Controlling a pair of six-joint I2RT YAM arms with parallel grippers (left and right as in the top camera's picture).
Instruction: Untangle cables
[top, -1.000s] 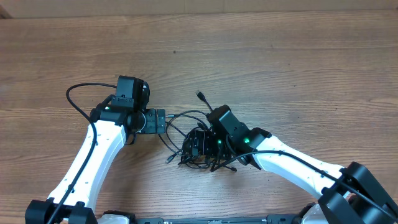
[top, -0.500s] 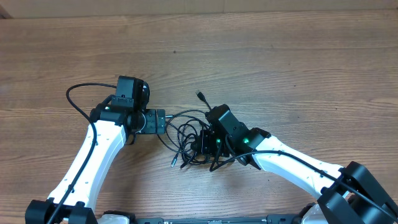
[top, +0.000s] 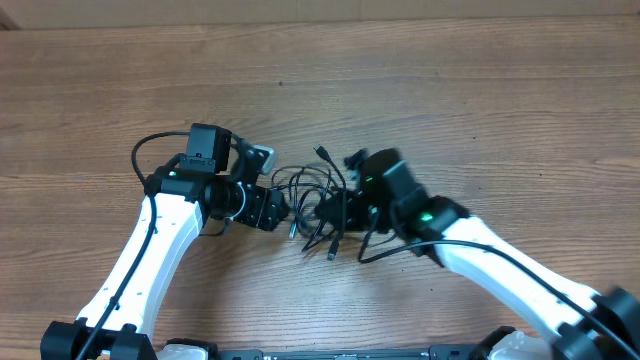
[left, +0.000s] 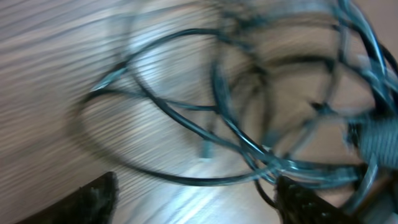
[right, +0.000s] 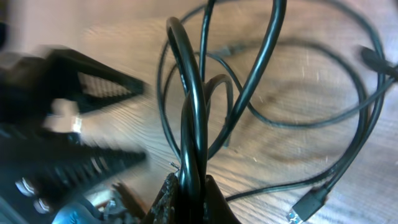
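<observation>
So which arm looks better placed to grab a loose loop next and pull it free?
The left, probably. The right claw is shut on the cables, pinning strands, so it serves as the anchor. The left claw stands open with loose loops right in front of it.

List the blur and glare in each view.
Right wrist: the cables at centre are sharp, while the left gripper is smeared by motion. Left wrist: everything is streaked, with pale glare on the table. Overhead: evenly lit and sharp, except the blurred right arm.
</observation>
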